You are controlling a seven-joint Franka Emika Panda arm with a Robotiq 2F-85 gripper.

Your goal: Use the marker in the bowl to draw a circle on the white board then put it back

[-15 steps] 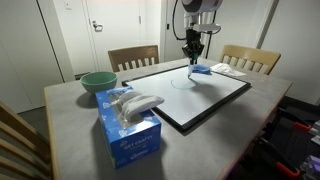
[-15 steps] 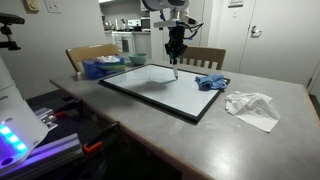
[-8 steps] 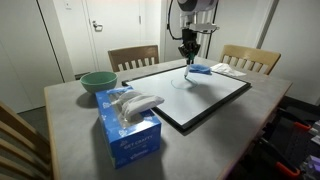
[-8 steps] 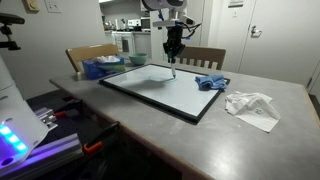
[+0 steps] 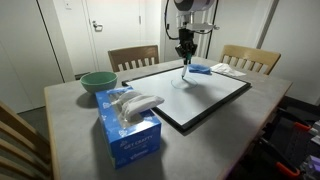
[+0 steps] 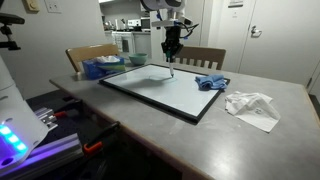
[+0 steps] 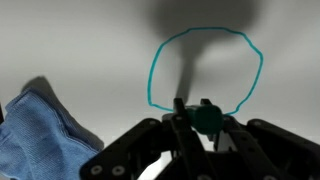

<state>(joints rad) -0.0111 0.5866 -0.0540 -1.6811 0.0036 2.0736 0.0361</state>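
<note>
The marker (image 7: pixel 206 118) stands roughly upright in the tool (image 5: pixel 186 54), whose fingers are clamped tight on its upper part, tip pointing down over the white board (image 5: pixel 215 100). From the wrist view I cannot tell whether the tip touches the surface. Below it on the board is a teal circle (image 7: pixel 151 75), a nearly closed, slightly uneven loop, and the marker's dark tip sits near its lower edge in that view. A crumpled blue cloth (image 7: pixel 40 130) lies near the circle, at the board's edge. The board lies flat on the grey worktop (image 5: pixel 70 120). The teal-green bowl (image 5: pixel 98 88) sits on the worktop well apart from the marker, beyond the board's far end, just behind a blue tissue box (image 5: pixel 130 135). In an exterior view, a crumpled white paper (image 6: pixel 252 105) rests on the worktop past the cloth. Two wooden chairs (image 5: pixel 133 57) (image 5: pixel 250 58) stand at the far side.
</note>
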